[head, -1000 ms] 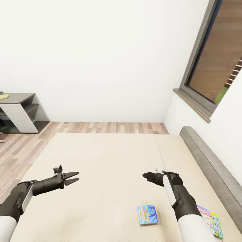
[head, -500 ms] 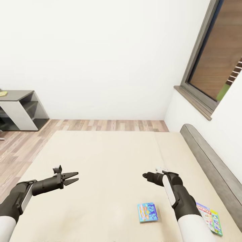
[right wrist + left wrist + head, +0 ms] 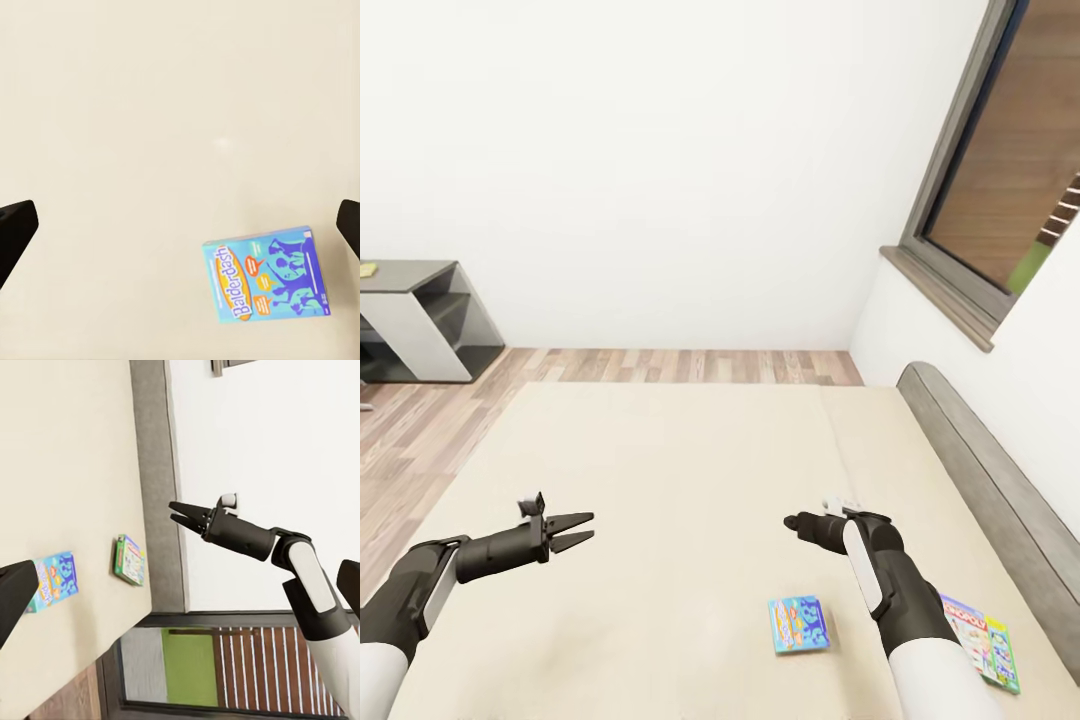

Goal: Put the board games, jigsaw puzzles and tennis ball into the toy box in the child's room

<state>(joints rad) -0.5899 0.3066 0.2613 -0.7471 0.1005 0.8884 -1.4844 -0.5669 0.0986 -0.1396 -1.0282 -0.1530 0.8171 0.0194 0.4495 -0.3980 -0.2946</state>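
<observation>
Bedroom in a home, simulator render. Wide low bed [image 3: 690, 470] with plain beige mattress pads and a grey headboard [image 3: 985, 480] along its right edge. Two colourful board game boxes lie on the mattress near the headboard side: a blue one [image 3: 798, 624] and a white-and-green one [image 3: 982, 642]. Wood-plank floor [image 3: 420, 430], bare white walls, a grey-framed window [image 3: 1000, 180], a grey desk unit [image 3: 415, 320] against the far-left wall.
</observation>
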